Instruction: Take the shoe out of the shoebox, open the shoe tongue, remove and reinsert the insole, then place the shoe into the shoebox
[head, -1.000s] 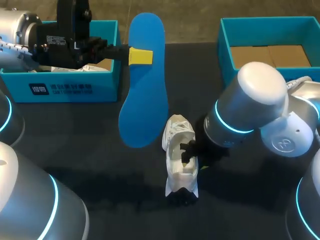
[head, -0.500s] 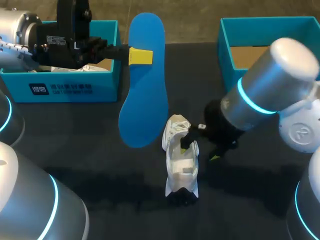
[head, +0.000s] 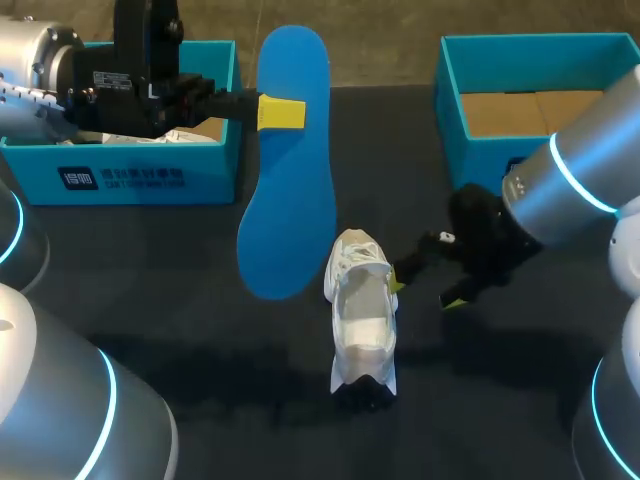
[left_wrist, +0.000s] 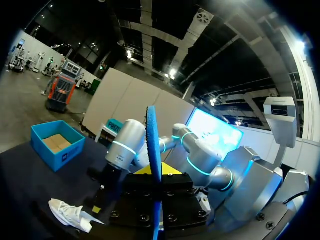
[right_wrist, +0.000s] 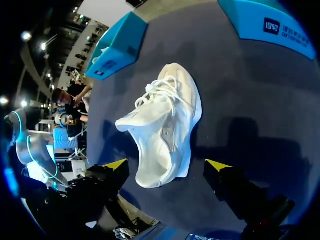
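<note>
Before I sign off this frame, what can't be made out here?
1. Inside of the left shoebox: head view, the left arm covers most of it.
2. Right side of the right shoebox: head view, cut by the edge and covered by the right arm.
3. Faces of the insole: left wrist view shows only its edge.
4. Toe interior of the shoe: head view, under tongue and laces.

A robotics lab, this. Left arm (head: 35, 55) and right arm (head: 580, 170), grey with glowing blue rings, flank a black table (head: 180, 330) holding teal shoeboxes (head: 140, 180).
</note>
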